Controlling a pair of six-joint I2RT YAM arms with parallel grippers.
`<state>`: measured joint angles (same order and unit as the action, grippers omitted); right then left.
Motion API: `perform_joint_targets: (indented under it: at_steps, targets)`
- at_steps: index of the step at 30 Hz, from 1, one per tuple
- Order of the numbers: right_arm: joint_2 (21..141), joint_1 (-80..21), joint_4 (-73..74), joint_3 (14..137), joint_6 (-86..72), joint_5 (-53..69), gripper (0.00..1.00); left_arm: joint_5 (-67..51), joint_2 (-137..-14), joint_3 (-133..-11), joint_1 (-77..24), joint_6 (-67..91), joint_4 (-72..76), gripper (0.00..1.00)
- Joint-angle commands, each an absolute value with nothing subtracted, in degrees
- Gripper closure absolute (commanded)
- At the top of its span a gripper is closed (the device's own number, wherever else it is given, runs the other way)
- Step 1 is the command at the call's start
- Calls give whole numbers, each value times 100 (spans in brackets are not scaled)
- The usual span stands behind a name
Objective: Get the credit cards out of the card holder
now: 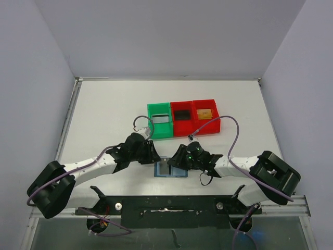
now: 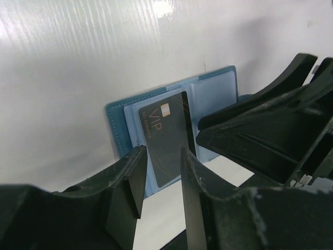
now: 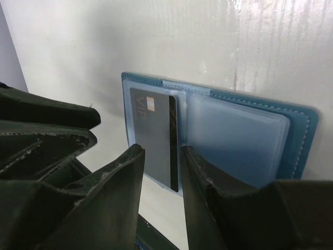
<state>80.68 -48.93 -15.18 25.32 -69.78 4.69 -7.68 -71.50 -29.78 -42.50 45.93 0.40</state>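
The card holder (image 1: 178,171) lies open on the white table between my two grippers. It is a light-blue bifold wallet with clear sleeves, seen in the left wrist view (image 2: 216,86) and the right wrist view (image 3: 239,130). A dark grey credit card (image 2: 166,138) marked VIP sits on its left panel (image 3: 153,127). My left gripper (image 2: 161,174) is open just in front of the card, holding nothing. My right gripper (image 3: 162,169) is open over the card's edge, also empty. In the top view the left gripper (image 1: 155,156) and the right gripper (image 1: 177,158) meet over the wallet.
A green bin (image 1: 159,121) and two red bins (image 1: 183,121) (image 1: 207,116) stand in a row behind the wallet. The middle bin holds a dark card (image 1: 182,114), the right one a gold card (image 1: 205,113). The right gripper's body (image 2: 260,135) crowds the left wrist view.
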Motion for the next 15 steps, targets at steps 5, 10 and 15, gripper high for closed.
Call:
perform_joint_targets:
  at_steps: [5, 10, 15]
  targets:
    - [8166, -4834, -1628, 2554, -6962, 391, 65, -713, -7664, -3601, -4519, 4431, -29, 70]
    - [8340, -4870, -1316, 2750, -6781, 399, 65, -520, -7915, -3638, -4559, 4352, -319, 72]
    - [8454, -4971, -1138, 2856, -6684, 300, 65, -537, -8050, -3685, -4570, 4189, -498, 77]
